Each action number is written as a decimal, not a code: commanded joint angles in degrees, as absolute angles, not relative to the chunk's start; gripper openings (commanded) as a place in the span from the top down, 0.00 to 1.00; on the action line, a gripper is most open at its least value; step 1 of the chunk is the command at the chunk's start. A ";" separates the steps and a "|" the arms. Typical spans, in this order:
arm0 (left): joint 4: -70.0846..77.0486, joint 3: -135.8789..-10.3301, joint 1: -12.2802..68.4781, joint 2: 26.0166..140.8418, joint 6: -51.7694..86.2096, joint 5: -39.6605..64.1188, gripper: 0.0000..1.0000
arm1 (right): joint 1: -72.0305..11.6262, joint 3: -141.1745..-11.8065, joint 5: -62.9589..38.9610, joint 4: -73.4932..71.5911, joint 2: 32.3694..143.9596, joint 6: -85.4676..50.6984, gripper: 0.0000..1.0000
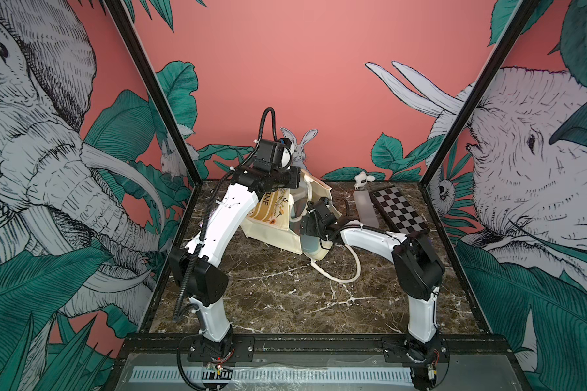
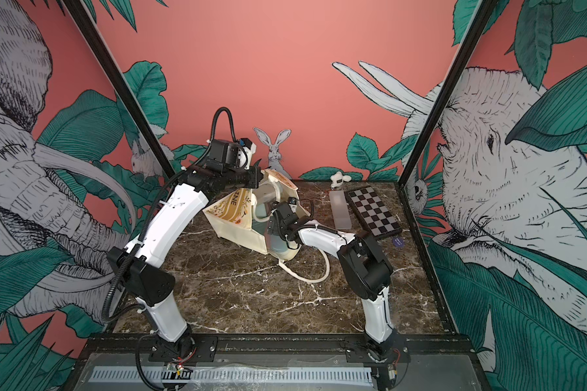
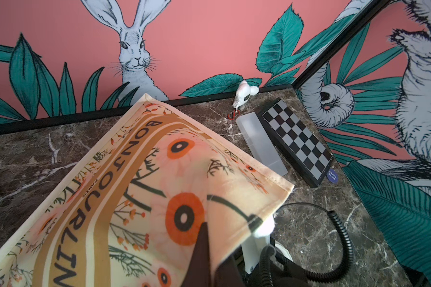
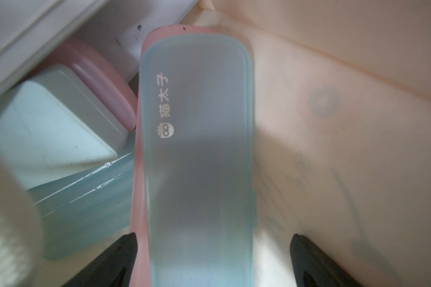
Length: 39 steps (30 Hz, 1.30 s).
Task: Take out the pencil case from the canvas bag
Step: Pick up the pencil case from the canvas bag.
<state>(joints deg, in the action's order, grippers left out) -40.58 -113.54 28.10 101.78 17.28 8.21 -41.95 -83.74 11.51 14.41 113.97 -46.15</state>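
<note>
The canvas bag [image 1: 271, 216] [image 2: 233, 211] lies on its side on the marble table, its mouth turned to the right. My left gripper [image 3: 210, 251] [image 1: 297, 179] is shut on the bag's printed upper wall [image 3: 159, 186] and holds it up. Inside the bag lies the pencil case [image 4: 197, 149], long, with a frosted blue lid and a pink base. My right gripper [image 4: 213, 239] [image 1: 307, 233] is inside the mouth, open, with its jaws on either side of the pencil case's near end. One finger [image 4: 127, 248] sits at the pink edge; the other stands apart from the lid.
Beside the pencil case in the bag are a pale blue box on a pink base [image 4: 55, 119] and a blue translucent item [image 4: 85, 198]. A handle loop [image 1: 349, 270] trails on the table. At the back right lie a chessboard [image 1: 400, 213], a frosted flat box [image 1: 365, 210] and a white plush keychain [image 1: 361, 179].
</note>
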 commanded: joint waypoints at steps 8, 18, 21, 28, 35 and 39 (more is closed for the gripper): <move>-33.40 -114.88 29.21 95.36 20.48 8.21 1.00 | -41.69 -88.58 11.69 16.09 120.20 -47.18 0.02; -33.85 -114.96 29.40 95.18 20.19 7.92 1.00 | -41.78 -90.75 10.78 17.65 123.66 -44.31 0.02; -33.57 -114.73 29.38 94.94 20.29 8.10 1.00 | -41.86 -91.72 12.18 20.10 124.55 -44.14 0.02; -33.35 -114.25 29.36 94.42 20.30 7.91 1.00 | -41.86 -92.47 13.15 21.75 125.67 -43.68 0.10; -33.92 -113.77 29.36 94.09 19.87 7.23 1.00 | -41.91 -91.18 13.23 21.13 124.17 -43.69 0.20; -33.82 -112.93 29.36 93.64 19.45 6.69 1.00 | -41.73 -90.10 12.65 20.43 121.95 -42.46 0.23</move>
<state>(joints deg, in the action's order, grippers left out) -40.10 -112.09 28.84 100.90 19.00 6.26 -42.22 -92.03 11.14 17.78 122.93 -43.13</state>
